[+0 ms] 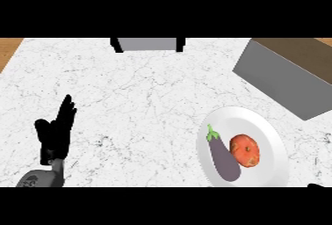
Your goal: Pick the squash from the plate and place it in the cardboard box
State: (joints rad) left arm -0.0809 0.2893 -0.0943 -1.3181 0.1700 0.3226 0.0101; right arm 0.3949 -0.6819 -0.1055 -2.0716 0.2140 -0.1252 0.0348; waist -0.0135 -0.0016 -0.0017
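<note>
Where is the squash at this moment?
In the head view, the orange squash lies on the white plate at the lower right, just right of the eggplant, with the box further up.

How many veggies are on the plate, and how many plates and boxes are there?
Vegetables: 2, the long purple eggplant with a green stem and the round orange squash, both lying on the plate
Plates: 1, the round white plate
Boxes: 1, the open cardboard box with grey walls at the upper right
Total: 4
</note>
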